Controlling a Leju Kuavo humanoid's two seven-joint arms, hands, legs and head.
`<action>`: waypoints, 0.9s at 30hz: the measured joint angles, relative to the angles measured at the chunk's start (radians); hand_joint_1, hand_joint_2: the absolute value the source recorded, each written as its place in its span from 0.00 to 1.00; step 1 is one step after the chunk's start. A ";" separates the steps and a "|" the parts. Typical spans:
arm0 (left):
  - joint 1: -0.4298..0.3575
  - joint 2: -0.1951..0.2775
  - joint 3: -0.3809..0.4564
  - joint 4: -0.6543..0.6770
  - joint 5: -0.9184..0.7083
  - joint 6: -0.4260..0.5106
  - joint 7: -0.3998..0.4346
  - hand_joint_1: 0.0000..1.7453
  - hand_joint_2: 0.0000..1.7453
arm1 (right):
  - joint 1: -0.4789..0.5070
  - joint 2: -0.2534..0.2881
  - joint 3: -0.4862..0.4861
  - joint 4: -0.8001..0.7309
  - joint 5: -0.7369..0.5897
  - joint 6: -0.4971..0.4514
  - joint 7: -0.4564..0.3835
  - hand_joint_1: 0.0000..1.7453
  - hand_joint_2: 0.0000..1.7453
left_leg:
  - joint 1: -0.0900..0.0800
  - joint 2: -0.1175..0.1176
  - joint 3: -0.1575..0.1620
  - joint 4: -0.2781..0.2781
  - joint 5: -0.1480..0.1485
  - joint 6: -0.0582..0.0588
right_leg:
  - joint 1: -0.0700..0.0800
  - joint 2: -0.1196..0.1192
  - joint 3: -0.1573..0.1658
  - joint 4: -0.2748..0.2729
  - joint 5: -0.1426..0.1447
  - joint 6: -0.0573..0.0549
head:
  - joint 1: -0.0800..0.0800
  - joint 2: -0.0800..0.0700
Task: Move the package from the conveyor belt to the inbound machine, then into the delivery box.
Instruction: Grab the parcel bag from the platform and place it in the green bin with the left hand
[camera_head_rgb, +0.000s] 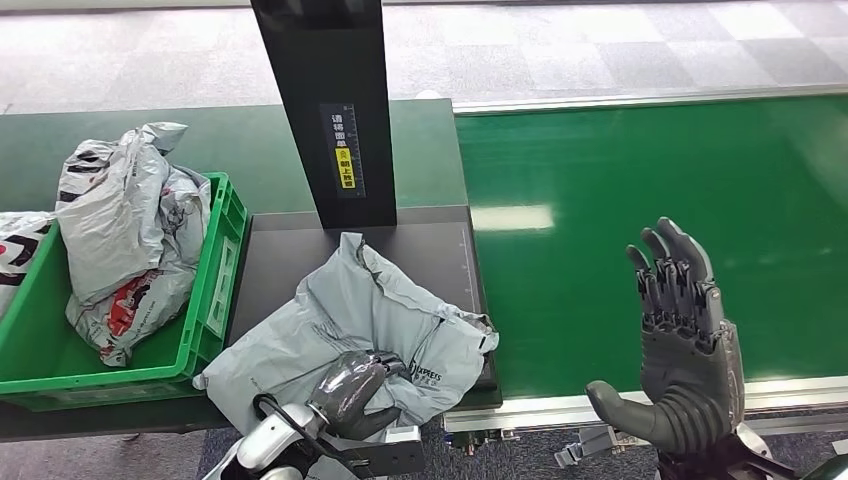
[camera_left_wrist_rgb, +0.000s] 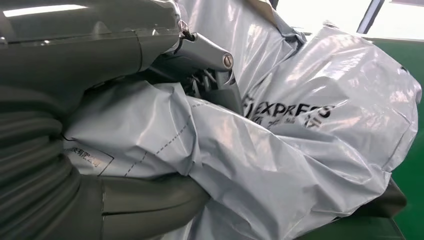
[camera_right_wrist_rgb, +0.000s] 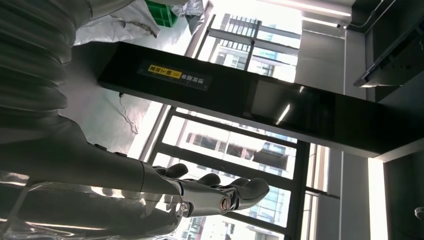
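Fingers of the left hand (camera_head_rgb: 352, 392) are bunched into loose grey film at the near edge of the package (camera_head_rgb: 370, 315) on the inbound machine (camera_head_rgb: 400, 235), a grip likely to slip during lifting, while the right hand (camera_head_rgb: 683, 345) hovers spread and empty.

A parcel sorting station: a green conveyor belt (camera_head_rgb: 650, 200) fills the right of the frame, a black scanner column (camera_head_rgb: 325, 100) rises at top centre, and a green crate (camera_head_rgb: 215, 290) of grey courier bags (camera_head_rgb: 125, 230) sits left.
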 joint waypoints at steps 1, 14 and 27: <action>0.000 0.000 0.000 0.000 0.000 0.003 0.000 1.00 1.00 | 0.000 0.000 0.000 0.000 0.000 0.000 0.000 0.00 1.00 | 0.000 0.000 0.000 0.000 0.000 0.000 | 0.000 0.000 0.000 0.000 0.000 0.000 | 0.000 0.000; 0.030 0.000 0.080 -0.115 0.059 0.218 -0.049 1.00 1.00 | 0.043 0.000 -0.006 -0.002 -0.023 -0.012 -0.006 0.00 1.00 | 0.000 0.000 -0.001 0.000 0.000 0.000 | 0.000 0.000 -0.001 0.000 0.000 0.000 | 0.000 0.000; 0.086 0.006 0.299 -0.501 0.201 0.523 -0.172 1.00 1.00 | 0.057 0.036 -0.007 0.053 0.004 -0.090 0.100 0.00 1.00 | 0.000 0.000 -0.002 0.000 0.000 0.000 | 0.001 0.000 -0.002 0.000 0.000 0.000 | 0.000 0.000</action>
